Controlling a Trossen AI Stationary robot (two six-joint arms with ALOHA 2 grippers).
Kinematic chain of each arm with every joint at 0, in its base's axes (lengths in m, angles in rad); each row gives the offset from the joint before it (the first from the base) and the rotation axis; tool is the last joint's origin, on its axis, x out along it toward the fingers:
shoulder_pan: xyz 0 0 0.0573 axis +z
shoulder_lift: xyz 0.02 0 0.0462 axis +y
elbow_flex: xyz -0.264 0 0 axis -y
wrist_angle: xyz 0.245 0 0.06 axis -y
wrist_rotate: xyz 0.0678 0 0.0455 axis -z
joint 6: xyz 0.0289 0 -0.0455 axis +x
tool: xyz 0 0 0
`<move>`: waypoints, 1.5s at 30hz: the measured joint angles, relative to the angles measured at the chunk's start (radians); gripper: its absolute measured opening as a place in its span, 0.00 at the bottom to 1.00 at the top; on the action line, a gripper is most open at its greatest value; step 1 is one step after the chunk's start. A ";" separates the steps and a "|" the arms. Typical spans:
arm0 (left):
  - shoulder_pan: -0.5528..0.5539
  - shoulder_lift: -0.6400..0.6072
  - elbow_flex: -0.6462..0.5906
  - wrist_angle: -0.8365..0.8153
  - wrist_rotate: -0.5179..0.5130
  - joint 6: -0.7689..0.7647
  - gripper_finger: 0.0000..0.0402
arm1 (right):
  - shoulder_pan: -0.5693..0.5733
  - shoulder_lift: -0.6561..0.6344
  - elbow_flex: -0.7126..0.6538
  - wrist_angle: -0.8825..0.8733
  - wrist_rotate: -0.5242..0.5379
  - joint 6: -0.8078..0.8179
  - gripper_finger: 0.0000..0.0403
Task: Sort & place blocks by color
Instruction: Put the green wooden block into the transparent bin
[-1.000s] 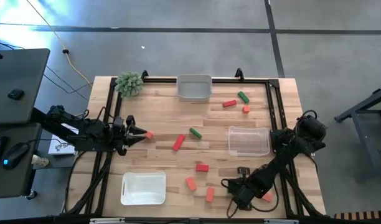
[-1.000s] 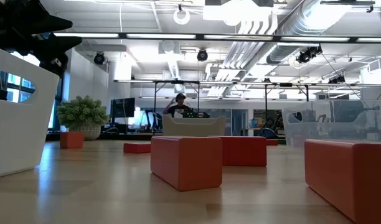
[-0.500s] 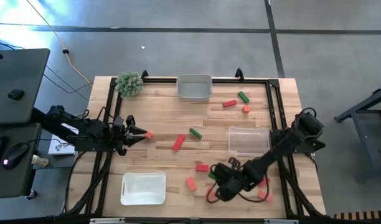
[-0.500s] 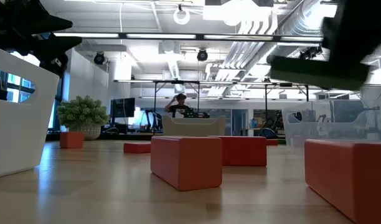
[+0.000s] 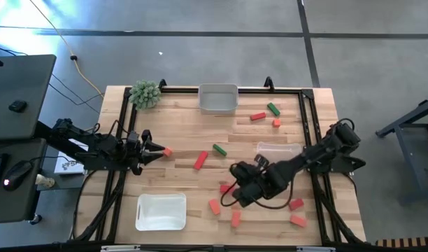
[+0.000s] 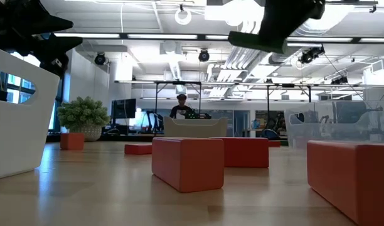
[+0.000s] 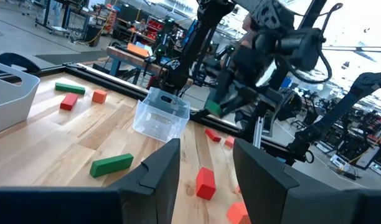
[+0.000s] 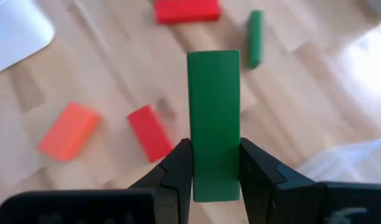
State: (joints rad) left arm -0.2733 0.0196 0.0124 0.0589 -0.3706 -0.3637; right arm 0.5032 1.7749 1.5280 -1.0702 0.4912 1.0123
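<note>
The right gripper (image 8: 214, 163) has a long green block (image 8: 213, 124) clamped between its fingers, held above the table's middle over scattered red blocks (image 5: 226, 188), near the clear tray (image 5: 278, 148). The left gripper (image 5: 160, 148) waits at the left edge, jaws parted, an orange block (image 5: 168, 151) on the table well below its tips.

The pale wooden slatted worktop (image 5: 179, 140) carries a white plastic tray (image 5: 161, 212), a grey tray (image 5: 218, 99), a clear plastic tray (image 5: 277, 150) beside the right tool (image 5: 235, 194), a spiky green plant ball (image 5: 145, 94), and scattered red, orange-coral and green rectangular blocks (image 5: 201, 160).
</note>
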 joint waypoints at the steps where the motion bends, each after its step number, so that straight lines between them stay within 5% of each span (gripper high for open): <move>1: 0.000 0.000 0.000 0.000 0.000 0.000 0.34 | -0.006 0.000 0.016 -0.030 0.008 0.000 0.20; 17: 0.000 0.000 0.000 0.001 -0.009 -0.101 0.34 | -0.130 0.000 0.110 -0.504 0.057 0.045 0.21; 28: 0.000 0.000 0.000 0.002 -0.019 -0.149 0.34 | -0.241 0.004 -0.012 -0.501 -0.101 0.098 0.21; 45: 0.000 0.000 0.000 0.005 -0.062 -0.161 0.34 | -0.226 0.004 -0.327 -0.365 -0.340 0.052 0.21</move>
State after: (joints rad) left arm -0.2733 0.0196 0.0126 0.0644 -0.4327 -0.5243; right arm 0.2775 1.7786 1.2012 -1.4348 0.1509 1.0647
